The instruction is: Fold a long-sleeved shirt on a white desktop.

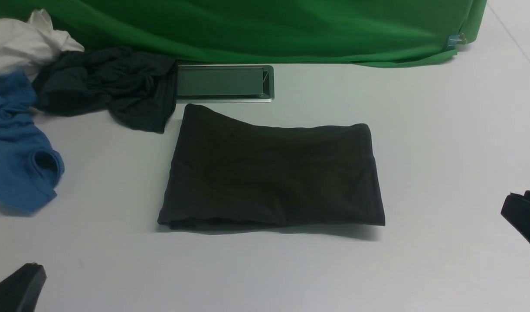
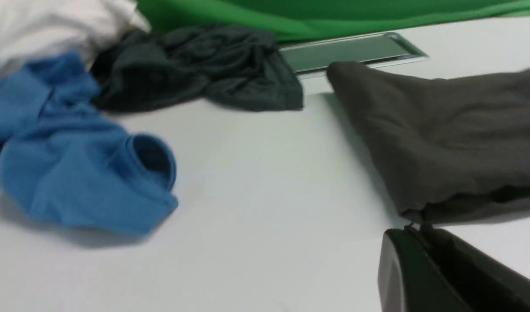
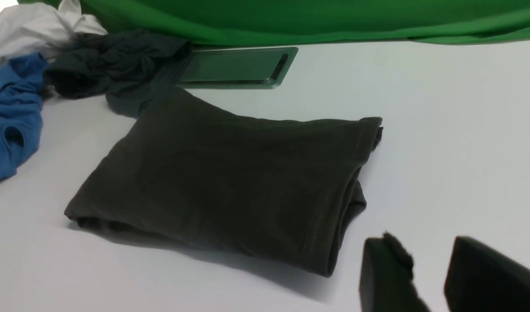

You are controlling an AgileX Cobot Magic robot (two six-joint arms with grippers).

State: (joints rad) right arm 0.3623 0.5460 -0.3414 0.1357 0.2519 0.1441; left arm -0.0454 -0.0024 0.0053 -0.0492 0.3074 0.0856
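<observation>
My left hand sits pressed together near the counter's near left corner, touching nothing. My right hand hangs spread and empty by the right edge. The shirt lies folded mid-counter, just before the hatch. Toward the far left corner lie blue, grey and white garments.

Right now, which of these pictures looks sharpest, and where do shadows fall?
Front view: sharpest, soft even light, a thin shadow under the long-sleeved shirt's near edge. Left wrist view: blurry, most of all the blue garment. Right wrist view: fairly clear, a shadow along the shirt's near edge on the white desktop.
</observation>
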